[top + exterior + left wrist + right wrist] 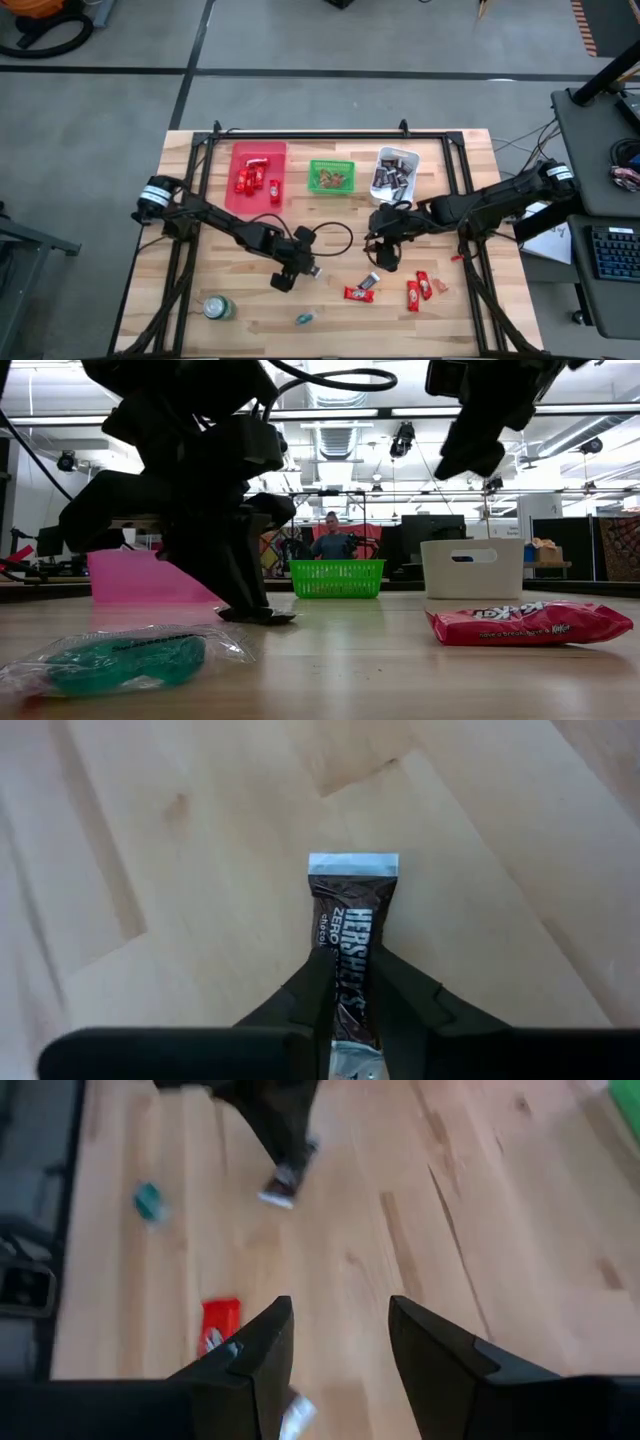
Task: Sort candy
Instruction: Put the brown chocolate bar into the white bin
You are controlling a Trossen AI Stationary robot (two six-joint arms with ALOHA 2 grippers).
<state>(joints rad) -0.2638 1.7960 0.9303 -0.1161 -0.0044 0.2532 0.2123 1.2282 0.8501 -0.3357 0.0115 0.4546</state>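
between the left pincer's (350,1005) fingers, right at the tips: a dark brown-and-silver bar (352,935), pinched across its width near one end, other crimped end sticking straight out ahead over bare table (200,840). looks like a light thing w/ a stiff-ish core and slick foil wrapper, so prob. slides if squeezed on the crimp; best hold is across the body mid-length, as now or a bit further in.

just beyond that pincer, toward the right arm: red sweets (358,293) and more red ones (418,290) loose on the wood, plus a tiny teal one (304,318) off to the near edge. flat, soft packs, likely easy to nip by the edges, easy to skid.

right pincer (340,1355) hangs above the table nr the loose reds, fingers spread, nothing in them.

farthest back: red tray (258,150) w/ red sweets, green basket (332,177), white bin (397,172) w/ dark bars — prob. where the held bar belongs.
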